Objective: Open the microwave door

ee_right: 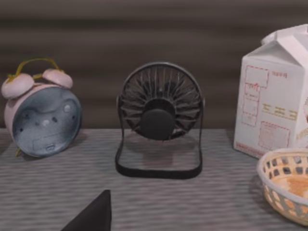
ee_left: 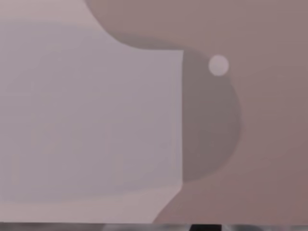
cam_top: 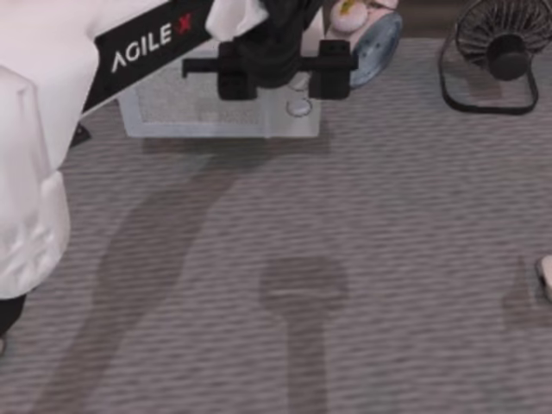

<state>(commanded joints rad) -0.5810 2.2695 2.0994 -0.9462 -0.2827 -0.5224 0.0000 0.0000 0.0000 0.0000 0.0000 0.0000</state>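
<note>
Grey, finely ribbed cloth covers the table (cam_top: 362,285) from edge to edge, crossed by long soft shadows of the arms. At its far edge, left of centre, sits the microwave (cam_top: 172,116), a white box with a speckled mesh door (cam_top: 185,99) facing up toward the overhead camera and silver knobs (cam_top: 298,107) on the strip to the door's right. As far as the overhead view shows, the door lies flat against the box. My left arm reaches across the microwave from the left, and the left gripper (cam_top: 276,73) hangs over the knob end of its front with the two black fingers (cam_top: 233,82) spread well apart, nothing between them. The left wrist view is filled by pale blurred surfaces and one small round spot.

Just right of the microwave stands a pink alarm clock (cam_top: 371,34), and farther right a small black desk fan (cam_top: 496,56). The right gripper (cam_top: 545,278) shows only as a sliver at the table's right edge, well away from the microwave; whether it is open I cannot tell. Its camera also shows a white carton (ee_right: 274,91) and a wicker basket (ee_right: 286,185) beyond the fan, with a dark slatted wall behind.
</note>
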